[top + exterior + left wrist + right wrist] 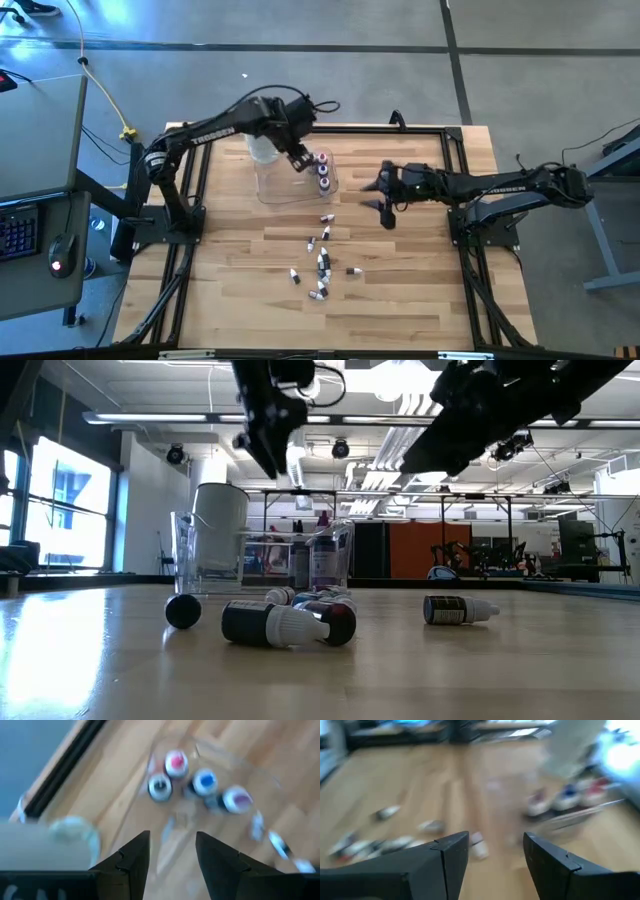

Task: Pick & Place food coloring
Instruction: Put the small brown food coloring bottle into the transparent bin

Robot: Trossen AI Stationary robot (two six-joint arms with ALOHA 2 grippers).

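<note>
The counter [400, 300] is pale blond wood in plank stripes, framed by black rails. The upright food coloring bottles [200, 785] in the clear tray [275, 190] show red, blue, purple and dark caps ringed in white (the loose ones [275, 623] are dark-bodied with whitish tips). Both claws, left [171, 857] and right [495, 855], are black, and the cup [220, 540] is white.

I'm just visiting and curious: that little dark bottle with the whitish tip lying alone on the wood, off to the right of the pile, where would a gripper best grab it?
Probably from straight above, jaws closing across the dark round body of the small dark dropper bottle, not its narrow whitish tip. It lies on its side, apart from the others, so both flanks are free.
</note>
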